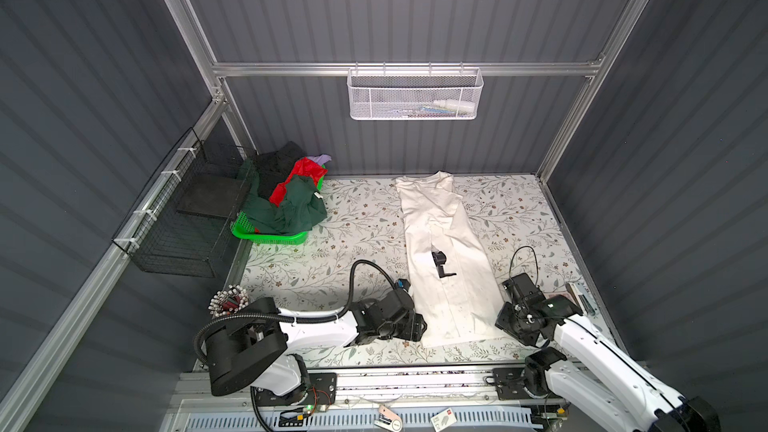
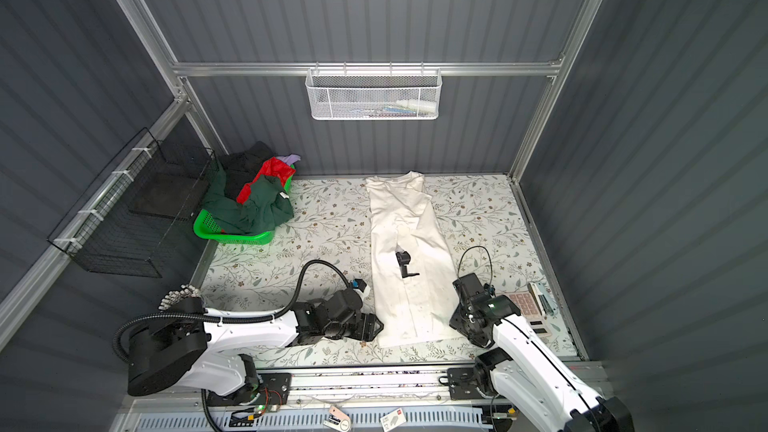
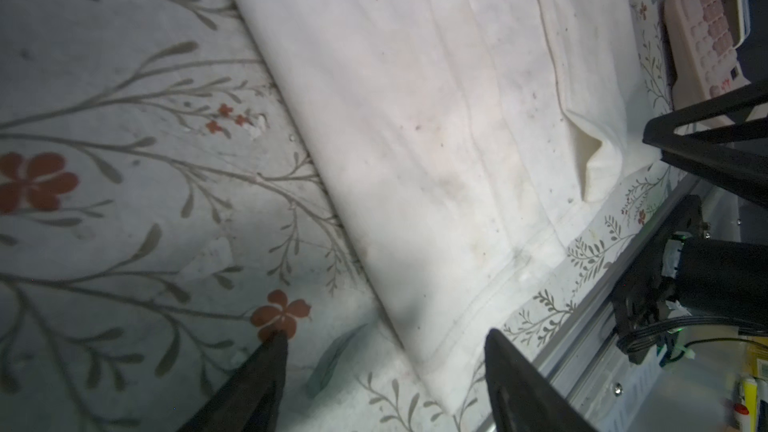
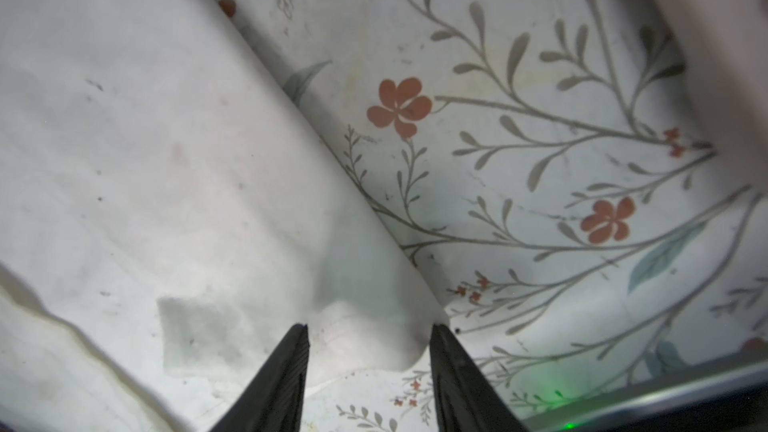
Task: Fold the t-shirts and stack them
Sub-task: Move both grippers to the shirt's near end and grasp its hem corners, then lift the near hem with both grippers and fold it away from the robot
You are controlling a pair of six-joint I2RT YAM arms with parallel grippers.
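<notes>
The floral-patterned table (image 1: 365,222) carried a cream-white t-shirt (image 1: 440,243) folded into a long strip, a green basket (image 1: 270,238) at its far left corner and a pink calculator (image 2: 524,303) by its right edge.

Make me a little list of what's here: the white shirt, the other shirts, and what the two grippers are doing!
white t-shirt: folded into a long strip, flat on the flowery table
other t-shirts: crumpled heap in the green basket
left gripper: open, at one near hem corner
right gripper: open, around the other near hem corner
stack: none yet
</notes>
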